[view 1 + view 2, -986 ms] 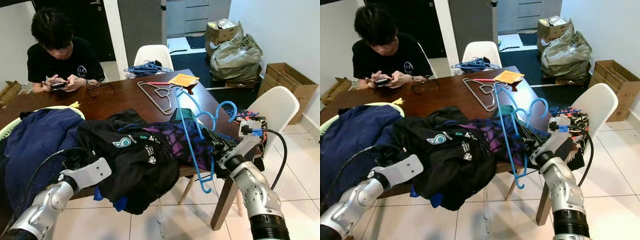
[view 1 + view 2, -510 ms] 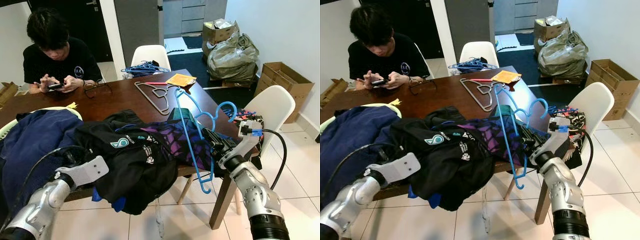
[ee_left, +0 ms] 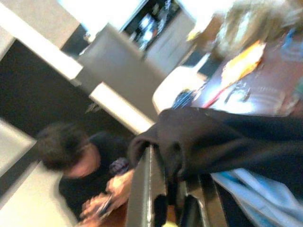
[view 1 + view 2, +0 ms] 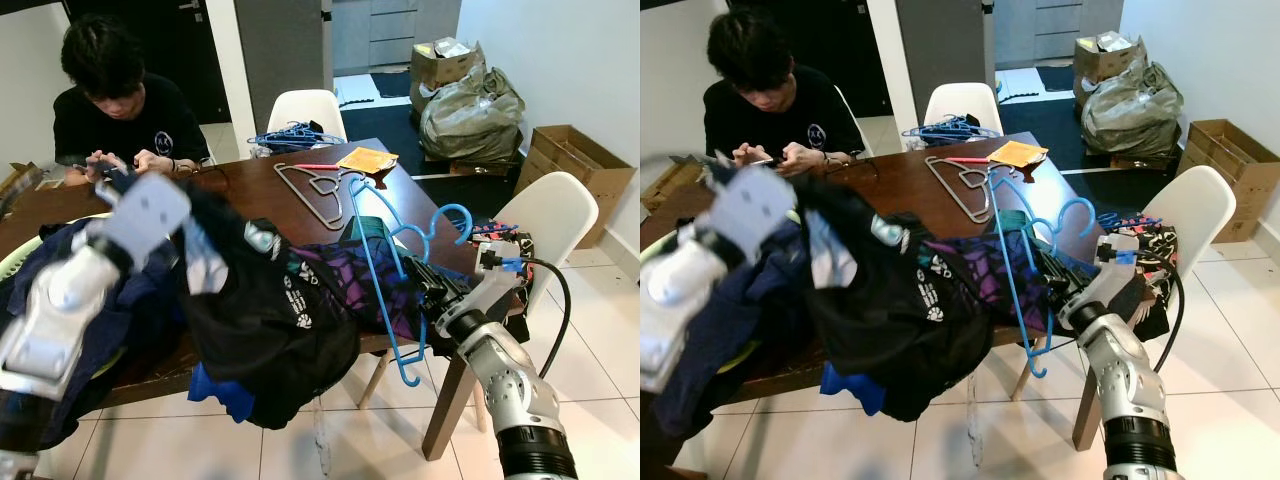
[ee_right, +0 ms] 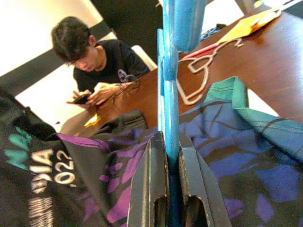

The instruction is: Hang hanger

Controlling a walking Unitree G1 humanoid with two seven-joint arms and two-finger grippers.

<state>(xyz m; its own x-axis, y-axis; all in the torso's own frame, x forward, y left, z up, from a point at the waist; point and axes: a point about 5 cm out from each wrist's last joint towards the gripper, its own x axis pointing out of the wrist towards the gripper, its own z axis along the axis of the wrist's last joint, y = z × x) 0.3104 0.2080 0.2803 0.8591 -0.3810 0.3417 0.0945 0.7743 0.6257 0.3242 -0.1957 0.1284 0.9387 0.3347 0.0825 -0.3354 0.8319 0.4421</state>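
A blue plastic hanger [image 4: 385, 270] stands upright at the table's right corner, its hook [image 4: 452, 214] pointing right. My right gripper [image 5: 171, 189] is shut on its bar, low beside the table edge [image 4: 428, 288]. My left arm [image 4: 95, 265] is raised over the table's left side, blurred. My left gripper [image 3: 173, 198] is shut on a fold of a black jacket [image 4: 270, 320], which hangs from it and drapes over the table's front edge. A purple patterned garment [image 4: 350, 280] lies under the hanger.
A person [image 4: 115, 110] sits at the far left of the brown table [image 4: 240, 200] with a phone. Grey hangers [image 4: 315, 190] and an orange paper [image 4: 367, 159] lie on it. A navy garment [image 4: 60, 300] is at the left, white chairs [image 4: 550, 215] right and behind, boxes [image 4: 580, 160] beyond.
My left arm has swung up from low over the clothes to higher above the table, lifting the black jacket with it. The right arm and blue hanger have stayed put.
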